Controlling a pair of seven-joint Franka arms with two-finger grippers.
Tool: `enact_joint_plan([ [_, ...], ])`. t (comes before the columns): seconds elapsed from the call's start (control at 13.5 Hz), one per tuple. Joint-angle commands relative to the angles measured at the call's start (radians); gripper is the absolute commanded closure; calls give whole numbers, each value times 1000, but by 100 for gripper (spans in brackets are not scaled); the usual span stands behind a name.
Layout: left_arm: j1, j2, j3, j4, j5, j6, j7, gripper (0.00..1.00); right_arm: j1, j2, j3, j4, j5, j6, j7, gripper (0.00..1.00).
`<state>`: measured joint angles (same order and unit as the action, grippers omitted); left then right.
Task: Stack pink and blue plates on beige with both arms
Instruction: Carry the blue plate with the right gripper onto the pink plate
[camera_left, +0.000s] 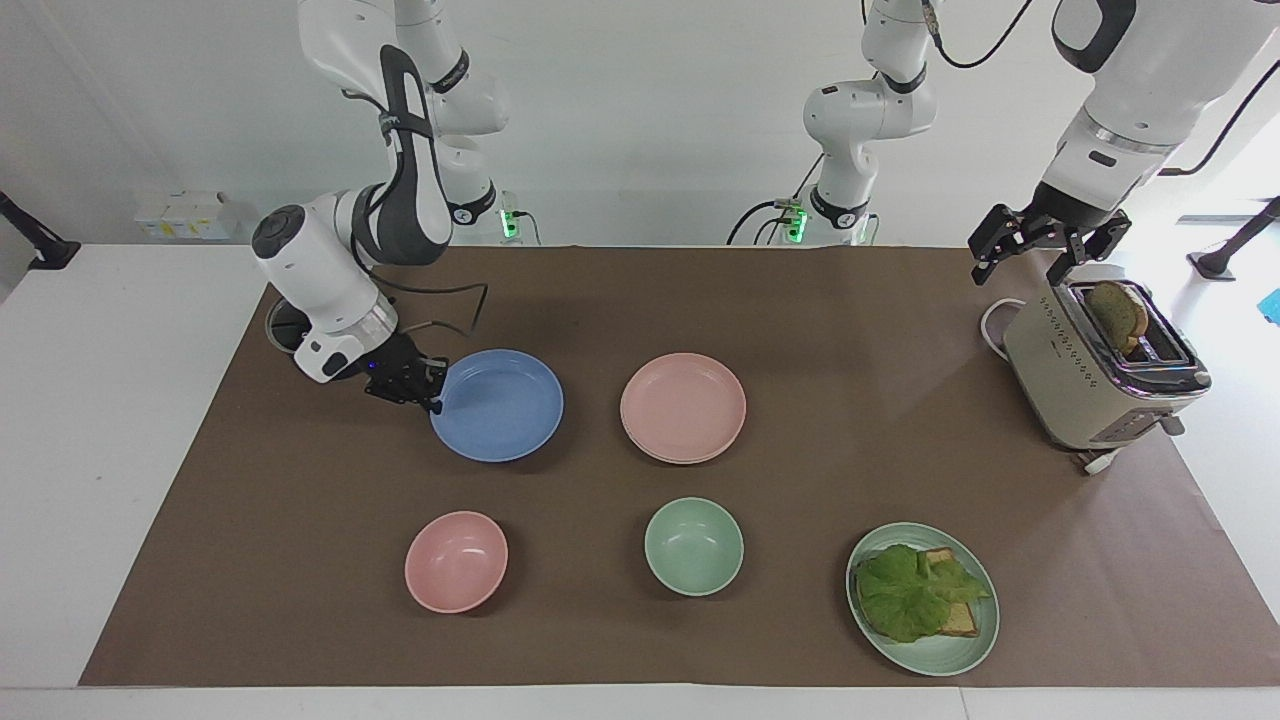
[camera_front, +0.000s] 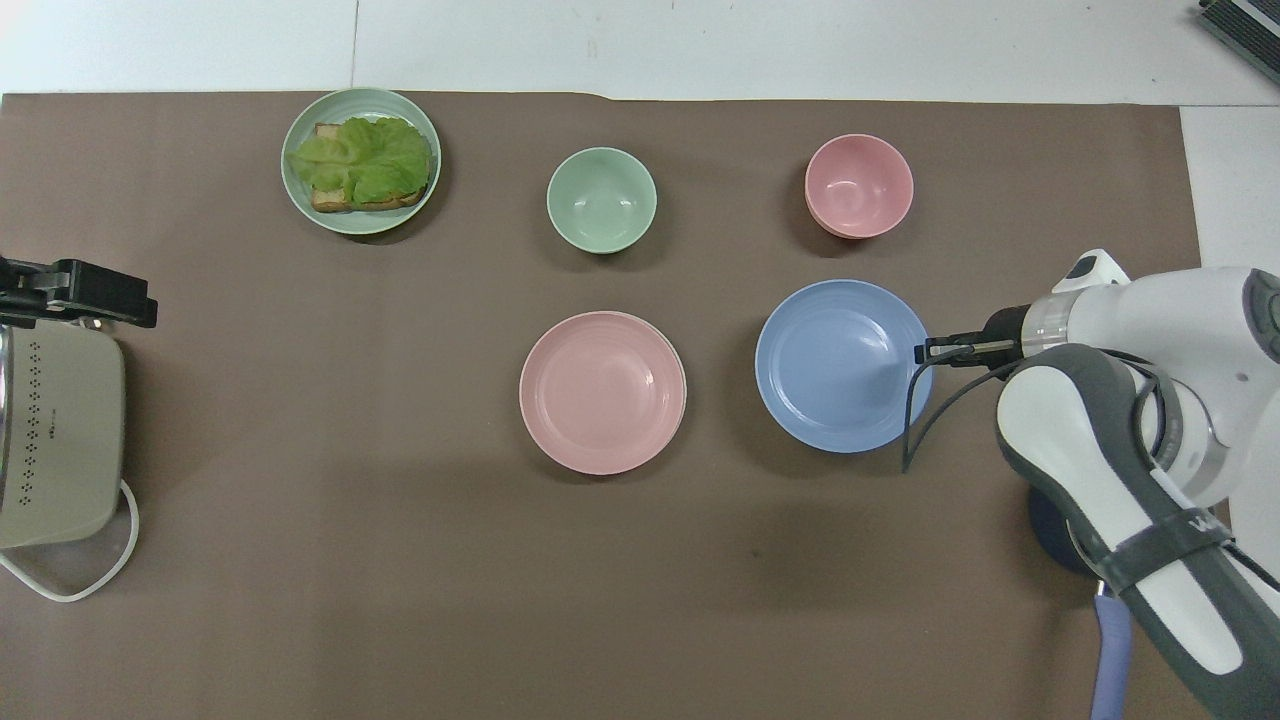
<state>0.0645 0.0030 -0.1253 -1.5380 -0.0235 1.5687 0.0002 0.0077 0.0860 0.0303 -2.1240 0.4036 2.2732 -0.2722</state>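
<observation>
At center-left of the facing view, the right gripper (camera_left: 432, 398) is clamping the blue plate (camera_left: 497, 405) by its rim beside the pink plate (camera_left: 683, 406); upper right, the left gripper (camera_left: 1045, 252) is hanging open over the toaster (camera_left: 1095, 375).

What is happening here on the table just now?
The right gripper is shut on the rim of the blue plate and holds it just above the mat, beside the pink plate. The pink plate lies on a beige plate, of which only an edge shows. The left gripper waits, open, above the toaster.
</observation>
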Motion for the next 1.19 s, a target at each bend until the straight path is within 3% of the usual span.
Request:
enact_joint_plan([
  [0.0,3,-6,-4,-2,11,-15,7,0,98,-22,5,-2,40,3,130,100],
  [0.52,3,-6,-4,-2,11,-15,7,0,342,41,5,1,27,178,476,100],
  [1.11,3,-6,-4,-2,11,-15,7,0,459,150,5,47,40,262,674,100],
])
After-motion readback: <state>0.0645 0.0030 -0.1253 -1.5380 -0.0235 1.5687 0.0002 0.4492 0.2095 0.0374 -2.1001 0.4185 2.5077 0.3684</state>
